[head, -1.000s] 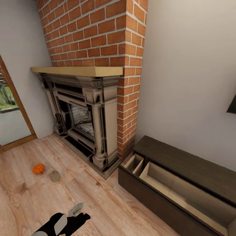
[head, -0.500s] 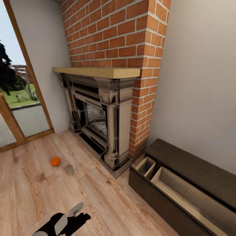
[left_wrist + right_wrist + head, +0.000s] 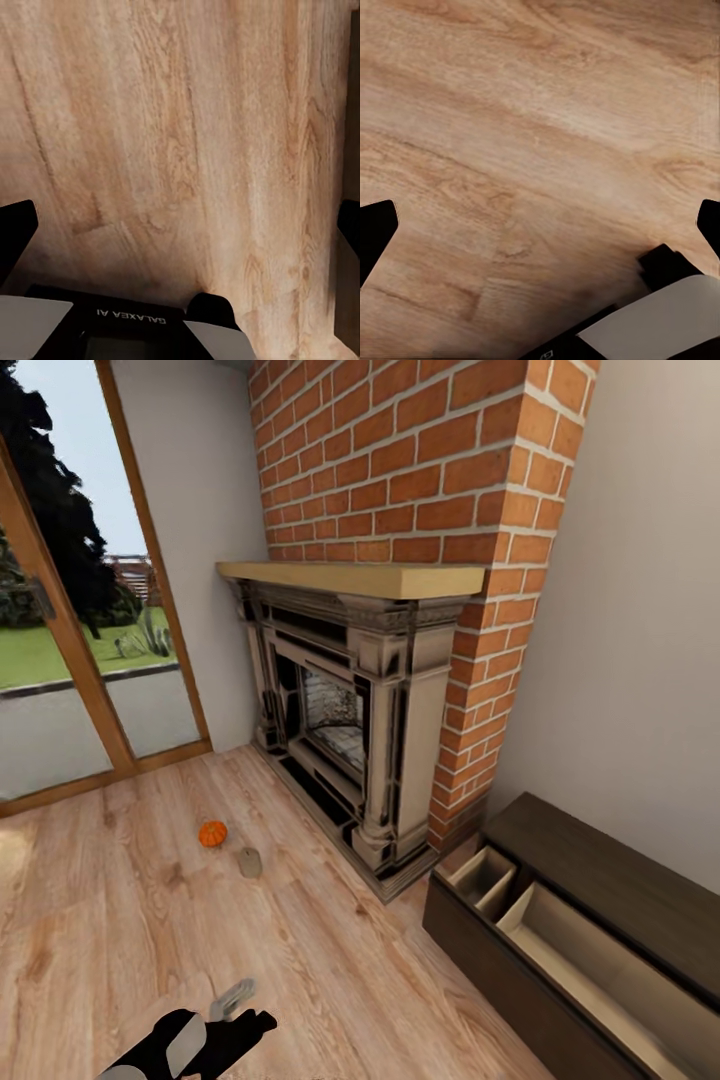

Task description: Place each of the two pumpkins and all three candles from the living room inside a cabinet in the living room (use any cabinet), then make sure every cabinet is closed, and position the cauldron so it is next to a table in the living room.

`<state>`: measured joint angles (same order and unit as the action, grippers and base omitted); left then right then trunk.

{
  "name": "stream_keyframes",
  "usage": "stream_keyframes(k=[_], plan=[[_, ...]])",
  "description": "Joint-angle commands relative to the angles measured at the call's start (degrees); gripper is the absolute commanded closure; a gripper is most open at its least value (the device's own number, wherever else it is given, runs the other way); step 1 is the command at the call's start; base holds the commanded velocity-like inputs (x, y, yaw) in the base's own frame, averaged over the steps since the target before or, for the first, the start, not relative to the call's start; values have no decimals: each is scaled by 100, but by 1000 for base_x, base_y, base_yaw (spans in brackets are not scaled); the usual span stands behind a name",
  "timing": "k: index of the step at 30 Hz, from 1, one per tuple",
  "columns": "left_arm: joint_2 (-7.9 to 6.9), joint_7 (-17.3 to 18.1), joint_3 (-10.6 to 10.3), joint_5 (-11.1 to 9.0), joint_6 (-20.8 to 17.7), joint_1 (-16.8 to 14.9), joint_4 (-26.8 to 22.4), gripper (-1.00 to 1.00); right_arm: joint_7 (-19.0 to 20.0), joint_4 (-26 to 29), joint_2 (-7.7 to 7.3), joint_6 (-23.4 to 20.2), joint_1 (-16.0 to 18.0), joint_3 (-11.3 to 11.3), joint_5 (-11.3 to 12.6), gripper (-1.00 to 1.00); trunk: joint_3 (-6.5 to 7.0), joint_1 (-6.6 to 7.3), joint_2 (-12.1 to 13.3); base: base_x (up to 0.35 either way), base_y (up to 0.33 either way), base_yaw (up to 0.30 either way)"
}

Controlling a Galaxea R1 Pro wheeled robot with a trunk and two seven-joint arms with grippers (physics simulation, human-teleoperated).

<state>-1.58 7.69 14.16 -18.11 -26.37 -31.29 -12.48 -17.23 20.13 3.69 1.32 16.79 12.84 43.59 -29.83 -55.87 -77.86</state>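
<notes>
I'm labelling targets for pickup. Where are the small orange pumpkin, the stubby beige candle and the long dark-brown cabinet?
small orange pumpkin (image 3: 212, 833), head view, middle of its ribbed body.
stubby beige candle (image 3: 250, 862), head view, its side.
long dark-brown cabinet (image 3: 600, 875), head view, bare flat top.

A pumpkin and a candle lie just beside each other on the floor, left of the fireplace. The cabinet stands right of it against the wall, drawers open.

The left hand, fingers spread wide, over wooden floor.
</notes>
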Motion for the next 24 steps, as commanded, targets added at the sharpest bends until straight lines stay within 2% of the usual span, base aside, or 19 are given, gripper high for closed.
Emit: stream_keyframes(k=[1, 9, 24], plan=[[0, 2, 0, 1, 5, 0, 0, -100, 0, 0, 0, 0, 0, 1, 0, -100, -4, 0, 0, 0, 0, 270], [-12, 4, 7, 1, 176, 10, 0, -100, 2, 0, 0, 0, 0, 3, 0, -100, -40, 0, 0, 0, 0, 269], [-26, 5, 8, 1, 193, 18, 0, -100, 9, 6, 2, -9, 0, 8, 0, -100, -112, 0, 0, 0, 0, 268]])
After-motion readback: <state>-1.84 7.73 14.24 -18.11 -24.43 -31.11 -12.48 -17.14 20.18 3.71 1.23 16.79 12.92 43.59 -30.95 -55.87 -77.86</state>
